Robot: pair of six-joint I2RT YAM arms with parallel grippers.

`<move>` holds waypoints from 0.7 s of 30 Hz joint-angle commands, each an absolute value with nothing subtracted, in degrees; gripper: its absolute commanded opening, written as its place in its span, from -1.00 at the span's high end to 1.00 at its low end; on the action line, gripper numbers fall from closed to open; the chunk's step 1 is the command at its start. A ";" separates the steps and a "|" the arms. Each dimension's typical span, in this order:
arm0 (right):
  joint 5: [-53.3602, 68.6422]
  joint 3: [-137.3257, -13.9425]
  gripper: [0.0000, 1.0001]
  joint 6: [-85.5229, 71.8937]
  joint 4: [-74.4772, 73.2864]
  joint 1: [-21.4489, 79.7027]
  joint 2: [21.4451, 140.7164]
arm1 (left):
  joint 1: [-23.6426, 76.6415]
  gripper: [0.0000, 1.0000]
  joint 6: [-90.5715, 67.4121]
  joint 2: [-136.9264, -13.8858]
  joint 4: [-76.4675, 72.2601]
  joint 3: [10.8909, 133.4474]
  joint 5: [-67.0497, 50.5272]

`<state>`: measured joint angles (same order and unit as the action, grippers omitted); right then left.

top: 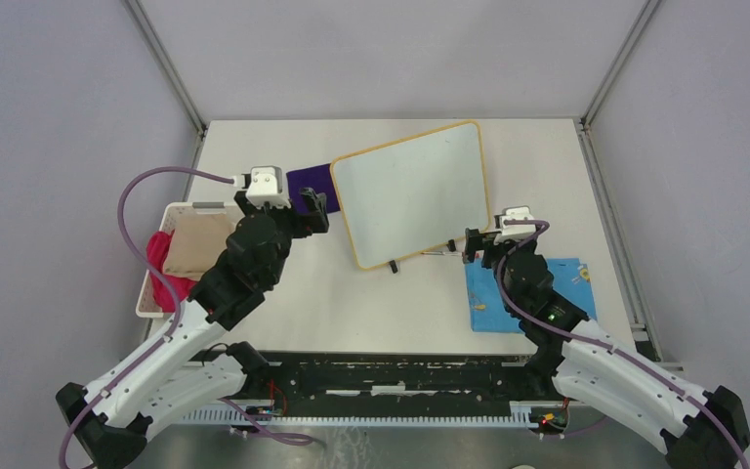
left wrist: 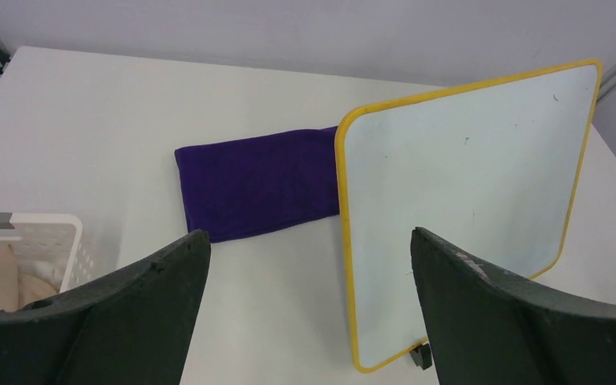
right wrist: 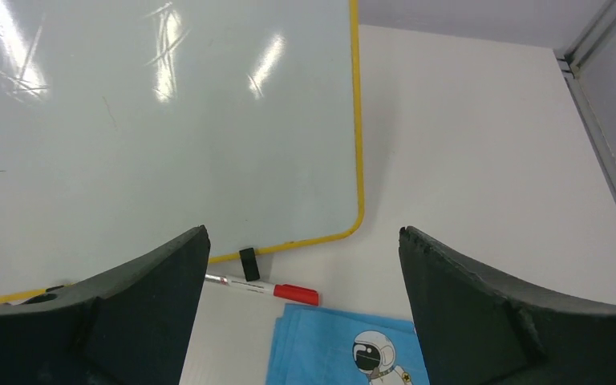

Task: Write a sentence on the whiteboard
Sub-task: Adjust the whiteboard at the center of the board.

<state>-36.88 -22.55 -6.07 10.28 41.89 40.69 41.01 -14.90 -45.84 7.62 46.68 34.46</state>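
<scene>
The whiteboard (top: 412, 190) with a yellow frame lies tilted on the table's middle; its surface is blank, with no red sentence visible. It also shows in the left wrist view (left wrist: 465, 200) and the right wrist view (right wrist: 152, 120). A marker with a red cap (right wrist: 261, 288) lies on the table just below the board's near edge, by a black foot (right wrist: 248, 262); in the top view the marker (top: 437, 253) is small. My left gripper (top: 312, 207) is open and empty beside the board's left edge. My right gripper (top: 477, 244) is open and empty above the marker.
A purple cloth (top: 311, 182) lies left of the board, partly under it. A blue patterned cloth (top: 527, 293) with an astronaut print lies under my right arm. A white basket (top: 171, 256) holding beige and pink cloths stands at the left.
</scene>
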 commanded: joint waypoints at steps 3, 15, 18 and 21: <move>-23.02 -22.61 -0.81 2.14 12.71 41.85 37.02 | 41.60 -0.99 -11.84 -43.70 4.75 47.50 33.46; -21.97 -24.51 -0.77 4.74 6.28 53.65 44.34 | 42.45 -0.96 -9.45 -41.11 2.90 45.98 27.59; -21.20 -22.26 -0.70 0.92 7.66 54.13 46.10 | 42.45 -0.96 -9.20 -40.72 2.90 45.89 28.22; -20.95 -20.11 -0.62 -3.17 9.95 54.23 49.09 | 42.53 -0.95 -9.02 -40.61 2.88 45.88 28.80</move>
